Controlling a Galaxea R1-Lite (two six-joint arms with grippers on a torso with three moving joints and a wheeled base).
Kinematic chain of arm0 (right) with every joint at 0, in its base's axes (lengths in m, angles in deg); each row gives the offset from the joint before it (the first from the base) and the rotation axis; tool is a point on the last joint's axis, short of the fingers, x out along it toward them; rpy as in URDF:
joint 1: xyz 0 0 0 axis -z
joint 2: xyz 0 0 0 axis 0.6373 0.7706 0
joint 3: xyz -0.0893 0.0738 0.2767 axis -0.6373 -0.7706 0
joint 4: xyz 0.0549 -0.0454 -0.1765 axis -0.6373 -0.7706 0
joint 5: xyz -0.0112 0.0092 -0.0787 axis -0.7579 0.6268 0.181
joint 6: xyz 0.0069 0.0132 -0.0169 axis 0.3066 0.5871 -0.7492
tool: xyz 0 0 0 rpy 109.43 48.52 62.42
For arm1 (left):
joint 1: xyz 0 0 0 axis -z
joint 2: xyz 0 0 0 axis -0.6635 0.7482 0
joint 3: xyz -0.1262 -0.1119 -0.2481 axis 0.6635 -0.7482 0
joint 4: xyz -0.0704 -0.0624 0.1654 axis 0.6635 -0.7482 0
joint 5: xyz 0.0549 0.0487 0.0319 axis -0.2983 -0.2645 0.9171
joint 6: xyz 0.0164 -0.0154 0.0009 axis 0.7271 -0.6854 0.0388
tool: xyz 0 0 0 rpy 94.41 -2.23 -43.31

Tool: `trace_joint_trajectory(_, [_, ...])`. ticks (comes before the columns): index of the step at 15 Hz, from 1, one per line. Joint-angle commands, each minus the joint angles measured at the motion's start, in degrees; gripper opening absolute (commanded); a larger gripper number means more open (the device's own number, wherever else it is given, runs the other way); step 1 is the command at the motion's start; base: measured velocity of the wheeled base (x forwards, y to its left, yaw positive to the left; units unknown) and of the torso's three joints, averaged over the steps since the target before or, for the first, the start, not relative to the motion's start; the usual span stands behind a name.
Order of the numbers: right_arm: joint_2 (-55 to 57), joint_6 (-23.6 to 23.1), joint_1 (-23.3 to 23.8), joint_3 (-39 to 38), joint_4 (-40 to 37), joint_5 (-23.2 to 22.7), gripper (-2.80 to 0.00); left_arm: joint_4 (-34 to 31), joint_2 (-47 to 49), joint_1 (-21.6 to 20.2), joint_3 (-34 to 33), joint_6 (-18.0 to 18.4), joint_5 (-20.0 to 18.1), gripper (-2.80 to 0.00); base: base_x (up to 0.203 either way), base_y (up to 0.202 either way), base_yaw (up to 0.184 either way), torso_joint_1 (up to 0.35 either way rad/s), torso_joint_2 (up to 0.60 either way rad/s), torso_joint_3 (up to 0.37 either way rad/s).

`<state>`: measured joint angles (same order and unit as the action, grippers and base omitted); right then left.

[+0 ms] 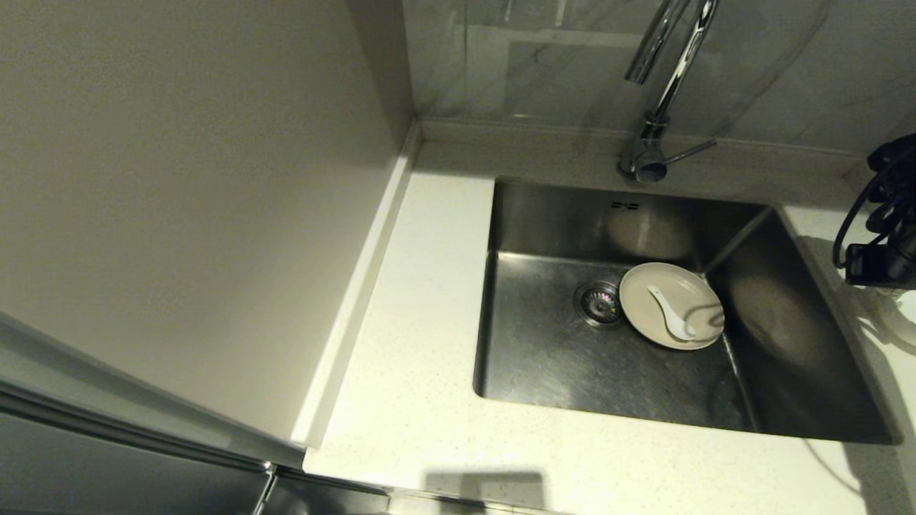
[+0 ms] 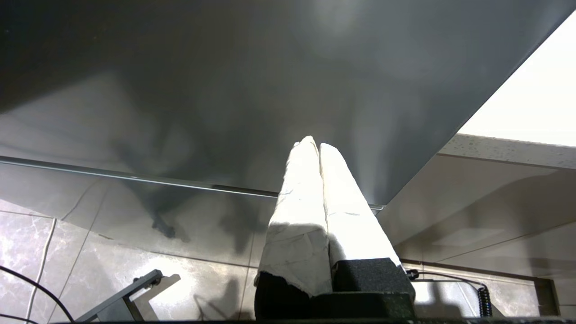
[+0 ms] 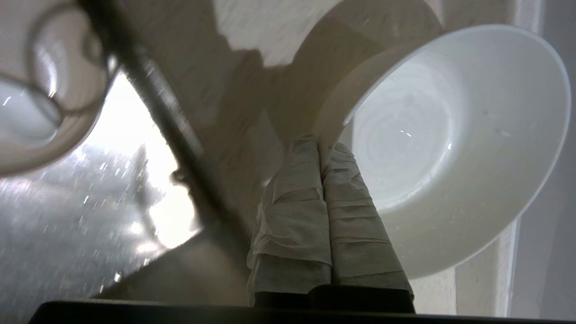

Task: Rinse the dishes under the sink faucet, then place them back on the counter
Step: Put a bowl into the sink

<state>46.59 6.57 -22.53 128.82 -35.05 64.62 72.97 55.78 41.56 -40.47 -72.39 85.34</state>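
Only wrist-side: right tool (image 3: 323,145) pinching bowl (image 3: 450,148).

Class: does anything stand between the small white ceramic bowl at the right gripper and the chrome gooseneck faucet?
Nothing visible. The right gripper pinches the bowl beside the steel sink; under the faucet only a cream plate and spoon lie low on the sink floor. Left gripper is parked, shut.

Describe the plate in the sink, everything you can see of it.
The plate is round, cream-white and looks like plain glazed ceramic, with a shallow rim. It lies flat, face up, on the floor of the sink, just right of the drain strainer and close to touching it. A white soup spoon rests on it, bowl end toward the near rim. No tool touches it.
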Motion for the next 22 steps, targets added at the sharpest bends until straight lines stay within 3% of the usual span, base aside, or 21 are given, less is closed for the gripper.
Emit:
trace_joint_trajectory(1, [-6.14, -0.01, -2.72, -4.91, 0.93, -0.42, -2.8, 0.04, -0.18, 0.0, 0.0, -0.03, 0.04, -2.8, 0.0, 0.0, 0.0, 0.0, 0.0, 0.0])
trace_joint_trajectory(6, [-15.78, -0.09, -16.44, -7.52, 2.35, -0.77, -2.8, 0.04, -0.18, 0.0, 0.0, -0.03, 0.04, -2.8, 0.0, 0.0, 0.0, 0.0, 0.0, 0.0])
trace_joint_trajectory(8, [-17.33, 1.01, -21.23, -7.39, 9.13, -0.94, -2.8, 0.04, -0.18, 0.0, 0.0, -0.03, 0.04, -2.8, 0.0, 0.0, 0.0, 0.0, 0.0, 0.0])
trace_joint_trajectory(9, [-17.65, 5.38, -22.53, -7.53, 14.93, -2.97, -2.8, 0.04, -0.18, 0.0, 0.0, -0.03, 0.04, -2.8, 0.0, 0.0, 0.0, 0.0, 0.0, 0.0])
trace_joint_trajectory(10, [-17.7, 9.87, -23.08, -7.48, 19.47, -8.29, -2.8, 0.04, -0.18, 0.0, 0.0, -0.03, 0.04, -2.8, 0.0, 0.0, 0.0, 0.0, 0.0, 0.0])
trace_joint_trajectory(11, [-17.67, 15.48, -23.33, -7.25, 22.56, -13.22, -2.8, 0.04, -0.18, 0.0, 0.0, -0.03, 0.04, -2.8, 0.0, 0.0, 0.0, 0.0, 0.0, 0.0])
trace_joint_trajectory(14, [-16.97, 34.75, -22.54, 0.42, 23.27, -20.89, -2.8, 0.04, -0.18, 0.0, 0.0, -0.03, 0.04, -2.8, 0.0, 0.0, 0.0, 0.0, 0.0, 0.0])
trace_joint_trajectory(16, [-16.44, 53.2, -19.35, 7.61, 20.13, -29.37, -2.8, 0.04, -0.18, 0.0, 0.0, -0.03, 0.04, -2.8, 0.0, 0.0, 0.0, 0.0, 0.0, 0.0])
trace_joint_trajectory(19, [-17.22, 83.23, -8.81, 9.01, 22.11, -47.94, -2.8, 0.04, -0.18, 0.0, 0.0, -0.03, 0.04, -2.8, 0.0, 0.0, 0.0, 0.0, 0.0, 0.0])
trace_joint_trajectory(21, [-17.29, 105.12, -3.16, 8.47, 28.48, -58.66, -2.8, 0.04, -0.18, 0.0, 0.0, -0.03, 0.04, -2.8, 0.0, 0.0, 0.0, 0.0, 0.0, 0.0])
trace_joint_trajectory(22, [-17.23, 113.84, -1.85, 7.75, 35.08, -63.33, -2.8, 0.04, -0.18, 0.0, 0.0, -0.03, 0.04, -2.8, 0.0, 0.0, 0.0, 0.0, 0.0, 0.0])
